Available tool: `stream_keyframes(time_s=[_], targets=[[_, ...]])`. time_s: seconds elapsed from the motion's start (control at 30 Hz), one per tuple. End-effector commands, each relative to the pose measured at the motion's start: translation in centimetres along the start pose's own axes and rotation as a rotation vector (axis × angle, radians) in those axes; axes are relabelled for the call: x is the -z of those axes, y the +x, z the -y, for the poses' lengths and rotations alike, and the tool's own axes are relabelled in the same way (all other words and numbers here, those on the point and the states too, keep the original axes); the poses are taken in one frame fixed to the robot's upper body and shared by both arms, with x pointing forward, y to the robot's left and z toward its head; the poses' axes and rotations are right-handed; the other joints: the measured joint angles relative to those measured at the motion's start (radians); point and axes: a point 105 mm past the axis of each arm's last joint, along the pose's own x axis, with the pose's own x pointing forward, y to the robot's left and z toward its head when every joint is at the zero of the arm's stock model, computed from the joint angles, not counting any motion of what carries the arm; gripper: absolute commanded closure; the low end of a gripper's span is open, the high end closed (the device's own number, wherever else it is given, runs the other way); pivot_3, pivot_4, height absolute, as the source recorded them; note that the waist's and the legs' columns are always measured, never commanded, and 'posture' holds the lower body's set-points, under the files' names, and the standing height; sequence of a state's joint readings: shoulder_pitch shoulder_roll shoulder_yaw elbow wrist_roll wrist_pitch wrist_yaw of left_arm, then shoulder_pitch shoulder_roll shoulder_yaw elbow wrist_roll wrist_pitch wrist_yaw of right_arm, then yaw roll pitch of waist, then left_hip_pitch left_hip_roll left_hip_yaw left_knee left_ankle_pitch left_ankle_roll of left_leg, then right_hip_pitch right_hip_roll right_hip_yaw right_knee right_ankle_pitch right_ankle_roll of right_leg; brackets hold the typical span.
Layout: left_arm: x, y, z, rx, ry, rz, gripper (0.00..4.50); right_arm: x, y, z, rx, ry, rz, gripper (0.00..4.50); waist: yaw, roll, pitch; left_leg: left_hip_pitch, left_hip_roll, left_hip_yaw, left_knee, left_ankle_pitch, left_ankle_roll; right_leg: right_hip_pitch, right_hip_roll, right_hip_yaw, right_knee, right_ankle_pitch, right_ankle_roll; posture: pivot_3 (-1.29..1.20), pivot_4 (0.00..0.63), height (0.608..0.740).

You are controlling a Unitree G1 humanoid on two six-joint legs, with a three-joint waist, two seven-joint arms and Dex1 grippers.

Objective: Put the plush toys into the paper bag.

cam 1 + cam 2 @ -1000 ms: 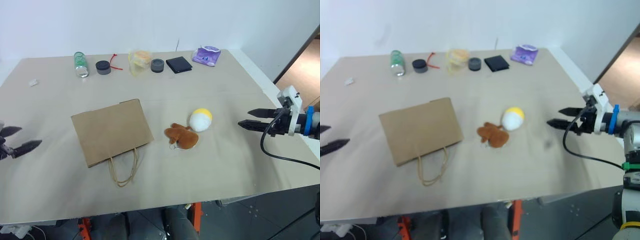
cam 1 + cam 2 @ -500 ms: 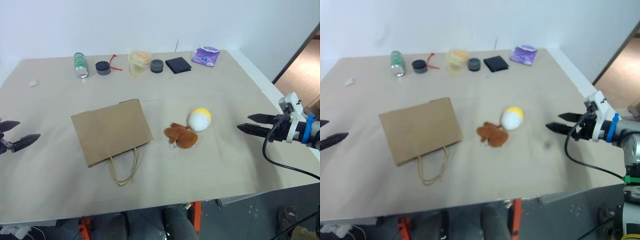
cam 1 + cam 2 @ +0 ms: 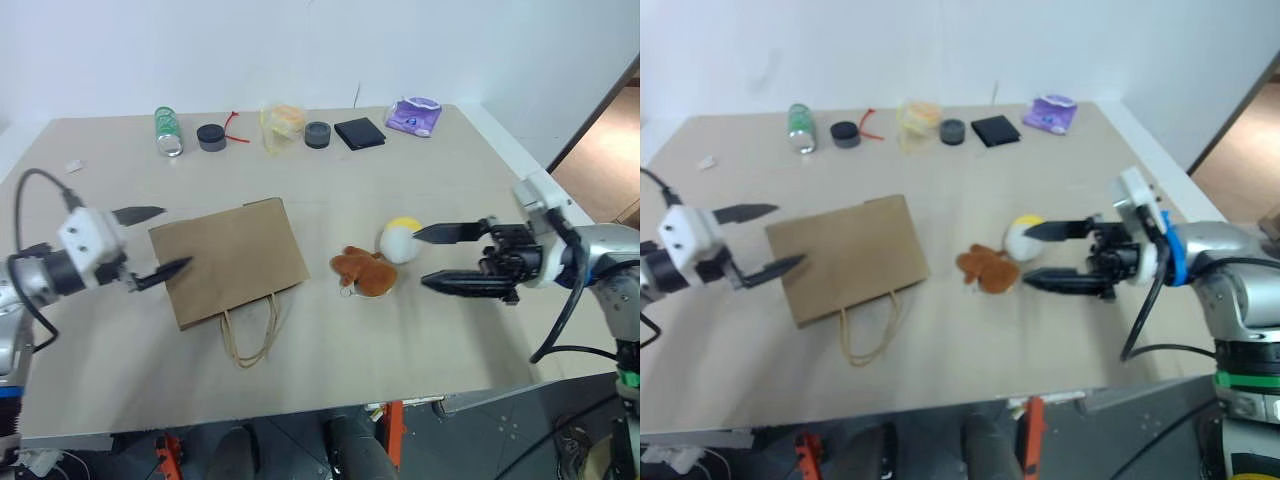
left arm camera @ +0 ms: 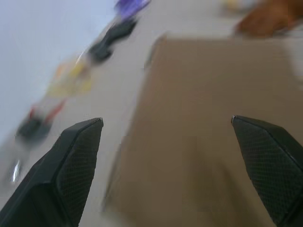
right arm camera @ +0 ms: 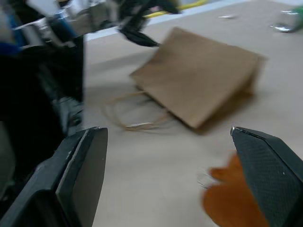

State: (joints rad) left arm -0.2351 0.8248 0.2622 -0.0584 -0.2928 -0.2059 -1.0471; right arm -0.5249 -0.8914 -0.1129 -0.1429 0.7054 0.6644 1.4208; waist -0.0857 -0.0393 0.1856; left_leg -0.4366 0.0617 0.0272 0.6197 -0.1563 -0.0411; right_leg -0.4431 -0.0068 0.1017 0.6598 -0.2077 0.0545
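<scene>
- The right gripper (image 3: 436, 257) had its fingers spread wide and empty at centre right of the frame, tips just beside the white ball (image 3: 400, 240) and near the brown toy (image 3: 363, 273).
- The left gripper (image 3: 152, 240) was also agape and empty at centre left, at the bag (image 3: 228, 258)'s left edge.
- The bag lay flat, handles (image 3: 248, 335) toward the bottom edge.
- A good grasp would likely straddle one toy squarely before closing; the bag's mouth probably needed lifting open first.

bare table (image 3: 430, 340) around paper bag (image 3: 230, 260) | 2 plush toys (image 3: 380, 262) unobstructed
</scene>
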Motion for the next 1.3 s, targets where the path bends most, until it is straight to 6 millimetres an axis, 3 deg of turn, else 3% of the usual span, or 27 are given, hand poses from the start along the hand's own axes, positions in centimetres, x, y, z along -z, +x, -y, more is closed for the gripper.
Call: stream_keyframes(time_s=[0.03, 0.13, 0.23, 0.47, 1.27, 1.3], targets=[[-3.0, 0.4, 0.7, 0.012, 0.251, 0.124, 0.01, -0.2, 0.7, -1.4, -0.068, -0.077, -0.033, 0.0, 0.003, 0.0, 0.0, 0.0, 0.0, 0.0, 0.001, 0.0, 0.0, 0.001, 0.0, 0.0, 0.0, 0.0, 0.0, 0.0, 0.15, 0.74], [-3.2, -0.1, 2.9, 0.07, 0.386, 0.175, 0.01, 0.5, 1.2, -1.8, -0.081, -0.098, -0.057, 0.0, 0.005, 0.0, 0.0, 0.001, 0.0, 0.0, 0.003, 0.0, 0.0, 0.002, 0.0, 0.0, 0.0, 0.001, 0.0, 0.0, 0.15, 0.74], [-2.0, -1.0, 5.4, 0.115, 0.484, 0.194, 0.01, 1.1, 1.3, -1.8, -0.069, -0.11, -0.076, 0.0, 0.005, 0.0, 0.0, 0.002, 0.0, 0.001, 0.003, 0.0, 0.0, 0.002, 0.0, 0.001, 0.0, 0.001, -0.001, 0.0, 0.15, 0.74], [-1.1, -2.3, 10.7, 0.252, 0.519, 0.283, 0.01, 1.2, 1.4, -1.8, -0.039, -0.115, -0.058, 0.0, 0.007, 0.0, 0.0, 0.003, 0.001, 0.002, 0.003, 0.0, 0.0, 0.002, -0.001, 0.001, 0.0, 0.002, -0.002, 0.0, 0.15, 0.74], [-0.4, 2.3, 11.1, 0.246, 0.511, 0.336, 0.01, 1.0, 2.2, -1.8, 0.023, -0.115, -0.02, 0.0, 0.011, 0.0, -0.001, 0.004, 0.002, 0.003, 0.002, 0.001, 0.001, 0.003, -0.001, 0.0, 0.0, 0.003, -0.001, 0.0, 0.15, 0.74], [-0.5, 2.6, 10.9, 0.235, 0.505, 0.337, 0.53, 1.0, 2.3, -1.8, 0.024, -0.113, -0.016, 0.0, 0.011, 0.0, -0.001, 0.004, 0.002, 0.003, 0.002, 0.001, 0.001, 0.003, -0.001, 0.0, 0.0, 0.003, -0.001, 0.0, 0.15, 0.74]])
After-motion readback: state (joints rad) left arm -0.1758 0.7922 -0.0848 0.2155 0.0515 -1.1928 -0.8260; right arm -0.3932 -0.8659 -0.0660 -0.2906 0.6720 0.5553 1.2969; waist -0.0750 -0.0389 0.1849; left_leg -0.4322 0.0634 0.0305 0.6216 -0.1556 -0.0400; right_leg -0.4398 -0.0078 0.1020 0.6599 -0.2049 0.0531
